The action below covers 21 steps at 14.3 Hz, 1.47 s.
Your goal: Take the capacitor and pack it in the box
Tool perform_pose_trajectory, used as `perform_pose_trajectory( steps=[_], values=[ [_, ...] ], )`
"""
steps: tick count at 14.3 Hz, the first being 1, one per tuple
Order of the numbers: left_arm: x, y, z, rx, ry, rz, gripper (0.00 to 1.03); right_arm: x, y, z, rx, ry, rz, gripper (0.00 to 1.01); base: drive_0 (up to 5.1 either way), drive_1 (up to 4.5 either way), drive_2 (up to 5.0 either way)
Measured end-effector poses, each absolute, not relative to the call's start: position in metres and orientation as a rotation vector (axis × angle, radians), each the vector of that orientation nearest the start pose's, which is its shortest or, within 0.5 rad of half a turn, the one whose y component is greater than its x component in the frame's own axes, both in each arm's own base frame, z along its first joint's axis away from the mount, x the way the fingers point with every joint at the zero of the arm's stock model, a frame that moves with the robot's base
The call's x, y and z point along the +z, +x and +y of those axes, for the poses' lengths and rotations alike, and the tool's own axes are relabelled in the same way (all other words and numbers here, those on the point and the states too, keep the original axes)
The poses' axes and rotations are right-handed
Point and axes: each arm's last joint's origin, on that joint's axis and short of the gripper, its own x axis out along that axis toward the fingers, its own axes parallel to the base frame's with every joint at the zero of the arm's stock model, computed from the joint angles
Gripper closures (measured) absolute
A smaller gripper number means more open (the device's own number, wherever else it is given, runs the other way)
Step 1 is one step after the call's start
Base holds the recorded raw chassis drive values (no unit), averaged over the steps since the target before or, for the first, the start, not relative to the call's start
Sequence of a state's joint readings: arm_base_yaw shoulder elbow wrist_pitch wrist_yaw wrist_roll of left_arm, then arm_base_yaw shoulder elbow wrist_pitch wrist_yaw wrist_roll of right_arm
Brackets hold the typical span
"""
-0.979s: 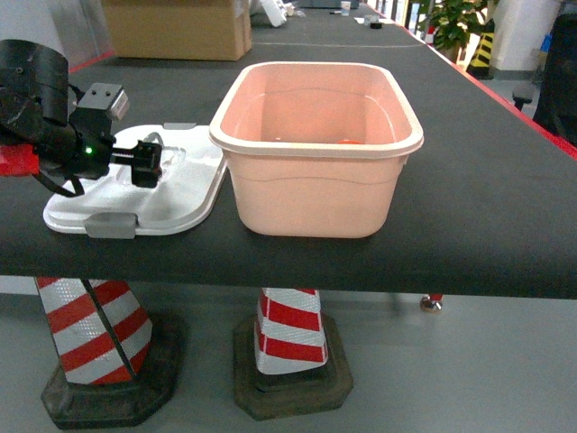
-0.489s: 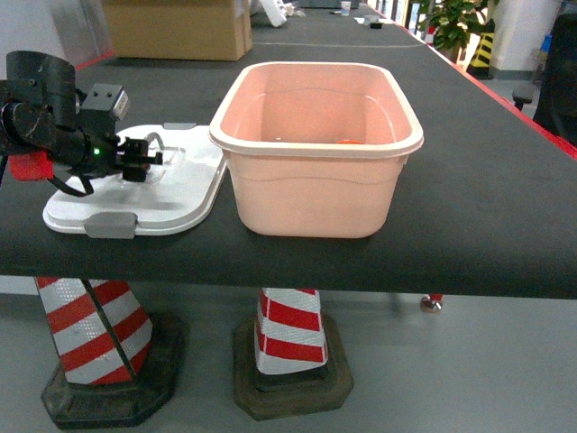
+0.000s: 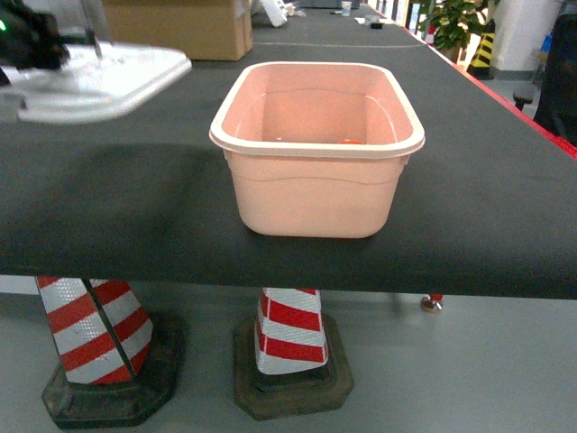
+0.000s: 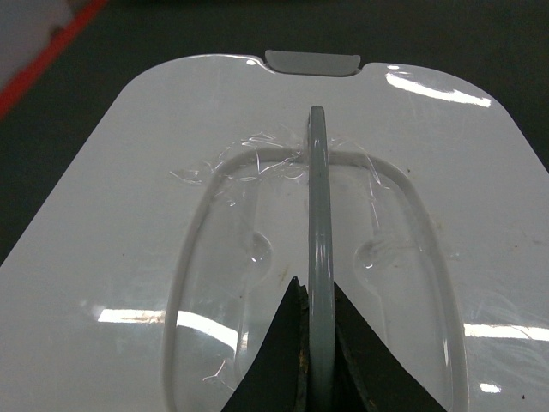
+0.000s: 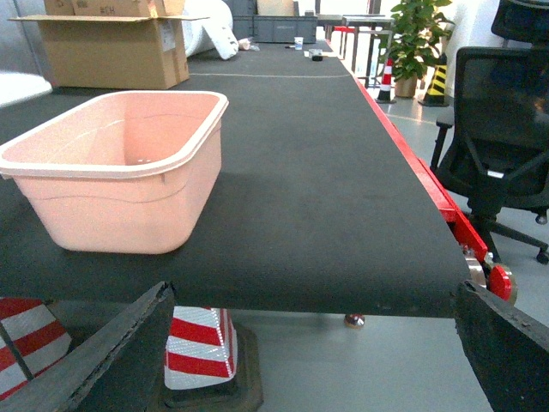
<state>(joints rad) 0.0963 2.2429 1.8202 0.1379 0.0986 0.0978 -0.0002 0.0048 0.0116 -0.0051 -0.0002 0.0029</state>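
Observation:
The salmon-pink box (image 3: 315, 189) stands open in the middle of the black table (image 3: 487, 207); the right wrist view has the box (image 5: 120, 197) at the left. A small orange bit (image 3: 352, 142) lies on its floor, too small to name; no capacitor can be made out. My left gripper (image 4: 316, 287) is shut on the grey handle (image 4: 317, 197) of the white lid (image 4: 146, 215). In the head view the lid (image 3: 99, 77) hangs level above the table at the far left, casting a shadow. My right gripper (image 5: 317, 343) is open and empty, low off the table's front edge.
A brown cardboard carton (image 3: 176, 27) sits at the back of the table. Red-and-white cones (image 3: 288, 343) stand under the front edge. A black office chair (image 5: 506, 146) and a potted plant (image 5: 416, 34) are to the right, past the table's red edge (image 5: 412, 163).
The lid lay flat on the table left of the box with my left gripper at its handle. Now the lid is lifted off the table, up and to the far left.

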Motion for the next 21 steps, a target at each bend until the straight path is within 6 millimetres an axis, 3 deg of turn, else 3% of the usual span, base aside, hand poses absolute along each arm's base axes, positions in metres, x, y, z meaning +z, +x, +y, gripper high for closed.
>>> perform_pose_trajectory(
  steps=[1, 2, 4, 8, 13, 15, 16, 21],
  values=[
    [0.274, 0.507, 0.041, -0.015, 0.052, 0.224, 1.01, 0.167, 0.097, 0.000, 0.000, 0.002, -0.002, 0.03, 0.0, 0.00, 0.0],
    [0.298, 0.494, 0.027, -0.021, 0.029, 0.187, 1.01, 0.167, 0.097, 0.000, 0.000, 0.002, -0.002, 0.03, 0.0, 0.00, 0.0],
    [0.316, 0.471, -0.012, -0.064, -0.027, 0.170, 1.01, 0.167, 0.097, 0.000, 0.000, 0.002, -0.002, 0.03, 0.0, 0.00, 0.0],
    [0.294, 0.446, -0.102, -0.107, -0.092, 0.226, 1.01, 0.167, 0.097, 0.000, 0.000, 0.002, -0.002, 0.03, 0.0, 0.00, 0.0],
    [0.290, 0.436, -0.171, -0.090, -0.117, 0.204, 1.01, 0.167, 0.097, 0.000, 0.000, 0.002, -0.002, 0.03, 0.0, 0.00, 0.0],
    [0.264, 0.443, -0.204, -0.052, -0.106, 0.245, 1.01, 0.167, 0.097, 0.000, 0.000, 0.002, -0.002, 0.03, 0.0, 0.00, 0.0],
    [0.249, 0.448, -0.231, -0.040, -0.102, 0.256, 1.01, 0.167, 0.097, 0.000, 0.000, 0.002, -0.001, 0.03, 0.0, 0.00, 0.0],
    [0.238, 0.454, -0.259, -0.049, -0.091, 0.262, 1.01, 0.167, 0.097, 0.000, 0.000, 0.002, -0.002, 0.03, 0.0, 0.00, 0.0]
  ],
)
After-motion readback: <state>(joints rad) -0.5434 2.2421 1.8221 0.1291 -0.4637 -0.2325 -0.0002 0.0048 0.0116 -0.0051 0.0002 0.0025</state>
